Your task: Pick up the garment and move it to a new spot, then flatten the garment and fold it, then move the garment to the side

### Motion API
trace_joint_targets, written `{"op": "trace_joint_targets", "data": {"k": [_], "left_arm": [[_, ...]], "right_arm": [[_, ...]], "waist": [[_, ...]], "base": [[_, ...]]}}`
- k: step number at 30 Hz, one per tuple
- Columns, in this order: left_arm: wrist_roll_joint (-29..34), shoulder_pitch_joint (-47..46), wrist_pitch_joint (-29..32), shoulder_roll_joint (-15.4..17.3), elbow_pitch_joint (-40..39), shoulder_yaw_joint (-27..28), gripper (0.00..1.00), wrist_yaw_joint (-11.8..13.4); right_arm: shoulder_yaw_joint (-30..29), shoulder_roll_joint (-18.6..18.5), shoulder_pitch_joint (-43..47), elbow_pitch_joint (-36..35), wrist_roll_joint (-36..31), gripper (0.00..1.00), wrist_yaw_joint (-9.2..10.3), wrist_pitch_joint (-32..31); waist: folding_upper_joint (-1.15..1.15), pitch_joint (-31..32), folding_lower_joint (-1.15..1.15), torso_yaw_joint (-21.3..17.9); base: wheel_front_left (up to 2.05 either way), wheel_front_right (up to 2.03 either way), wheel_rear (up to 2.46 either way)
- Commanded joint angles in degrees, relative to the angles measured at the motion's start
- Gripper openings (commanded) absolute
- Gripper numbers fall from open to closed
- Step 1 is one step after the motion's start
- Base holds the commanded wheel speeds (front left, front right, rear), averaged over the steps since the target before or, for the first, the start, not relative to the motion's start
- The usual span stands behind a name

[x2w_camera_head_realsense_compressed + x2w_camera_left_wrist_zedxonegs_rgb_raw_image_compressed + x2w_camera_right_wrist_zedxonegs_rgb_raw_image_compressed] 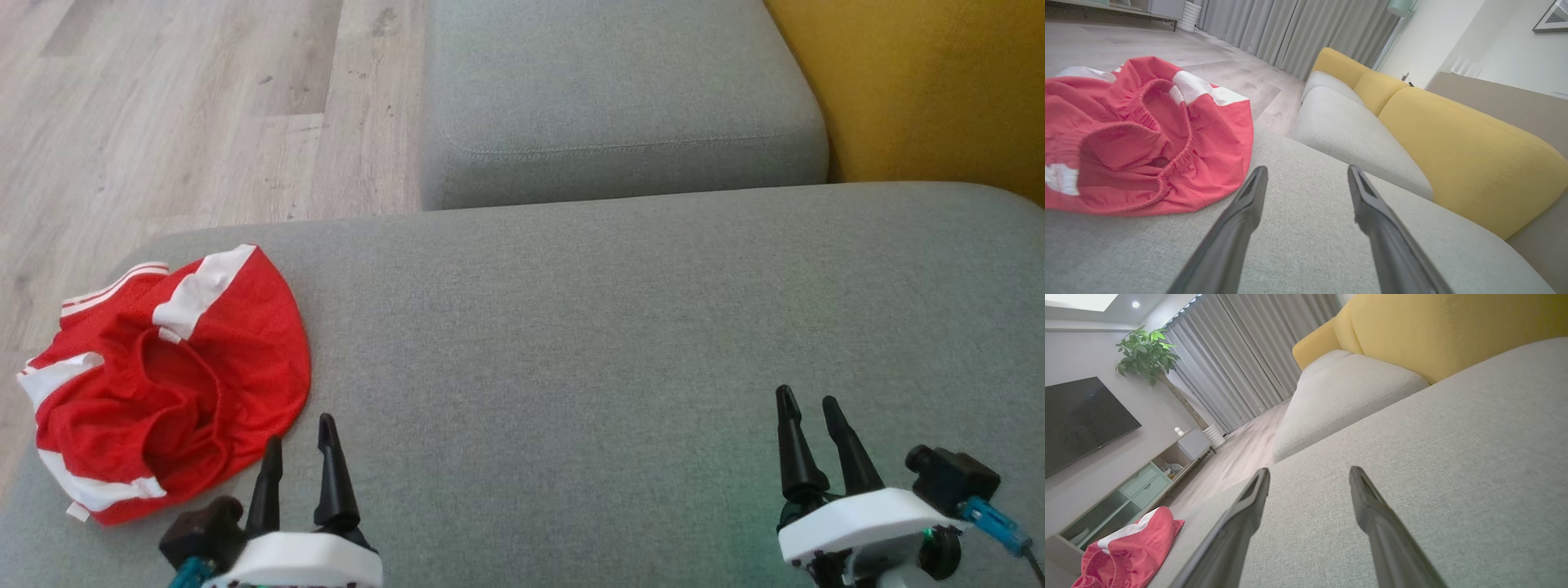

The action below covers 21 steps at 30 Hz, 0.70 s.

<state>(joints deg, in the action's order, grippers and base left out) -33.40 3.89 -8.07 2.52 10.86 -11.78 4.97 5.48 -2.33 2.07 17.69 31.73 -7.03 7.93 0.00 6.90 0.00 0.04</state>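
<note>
Head view: high above grey seat cushion point(571, 327), looking down. Wrist views: low, close over that cushion, facing curtains point(1290, 32). All share red garment point(188, 359).

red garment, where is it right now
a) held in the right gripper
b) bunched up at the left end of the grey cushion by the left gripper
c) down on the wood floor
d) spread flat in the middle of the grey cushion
b: the red garment lies crumpled at the left end of the grey cushion, next to the open left gripper, which holds nothing.
</note>
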Motion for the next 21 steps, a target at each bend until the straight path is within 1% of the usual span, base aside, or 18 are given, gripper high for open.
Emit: {"op": "trace_joint_targets", "data": {"k": [1,8,14,21], "left_arm": [[2.34,-1.87,-0.93,0.27,-2.25,0.4,1.0,0.46],[6.13,-1.81,-1.94,0.28,-2.17,-0.65,1.0,1.26],[10.74,-1.68,-2.94,0.3,-1.42,-1.72,1.0,3.05],[15.67,-1.33,-4.12,0.31,-0.39,-3.15,1.0,3.74]], "right_arm": [[1.59,-0.42,-1.25,-1.71,-2.34,1.0,-0.33,1.04],[2.12,-0.44,-0.99,-1.16,-6.53,1.0,-0.35,2.05],[2.54,-0.46,-0.91,-0.19,-11.45,1.0,-0.38,3.07],[2.79,-0.49,-0.72,1.52,-16.86,1.0,-0.4,4.25]], "waist": [[0.0,0.19,0.0,0.02],[0.0,0.71,0.0,0.31],[0.0,1.19,0.0,0.51],[0.0,1.83,0.0,0.4]], "base": [[0.0,0.0,0.0],[0.0,0.0,0.0],[0.0,0.0,0.0],[0.0,0.0,0.0]]}}
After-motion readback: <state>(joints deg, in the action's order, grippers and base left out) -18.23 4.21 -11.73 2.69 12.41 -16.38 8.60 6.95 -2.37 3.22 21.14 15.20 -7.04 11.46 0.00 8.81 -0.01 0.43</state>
